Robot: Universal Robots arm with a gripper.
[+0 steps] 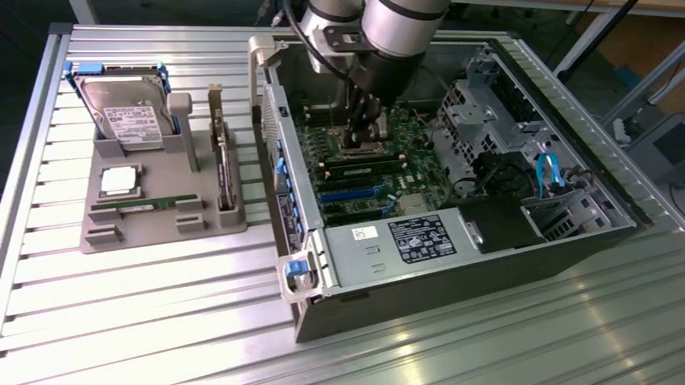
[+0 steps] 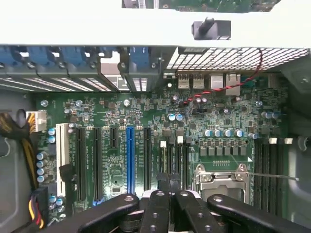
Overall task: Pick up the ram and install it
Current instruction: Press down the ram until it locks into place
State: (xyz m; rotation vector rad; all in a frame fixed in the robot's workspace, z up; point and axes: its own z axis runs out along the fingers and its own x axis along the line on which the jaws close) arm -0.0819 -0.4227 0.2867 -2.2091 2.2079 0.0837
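Observation:
The ram (image 1: pixel 144 204), a thin green stick, lies flat in the front slot of the grey parts holder (image 1: pixel 160 233) on the exterior view's left. My gripper (image 1: pixel 368 141) is far from it, inside the open computer case (image 1: pixel 428 241), low over the green motherboard (image 1: pixel 370 172). In the wrist view its black fingers (image 2: pixel 160 194) are pressed together, and I see nothing between them. The gripper (image 2: pixel 170 180) sits over the narrow memory slots (image 2: pixel 176 155), beside the metal processor socket (image 2: pixel 221 177).
The holder also carries a hard drive (image 1: pixel 127 112), a square silver processor (image 1: pixel 119 181) and an upright dark expansion card (image 1: pixel 223 168). A drive cage (image 1: pixel 471 112), blue cables (image 1: pixel 548 172) and the case walls stand clear of the arm. Long expansion slots (image 2: pixel 130 155) run beside the memory slots.

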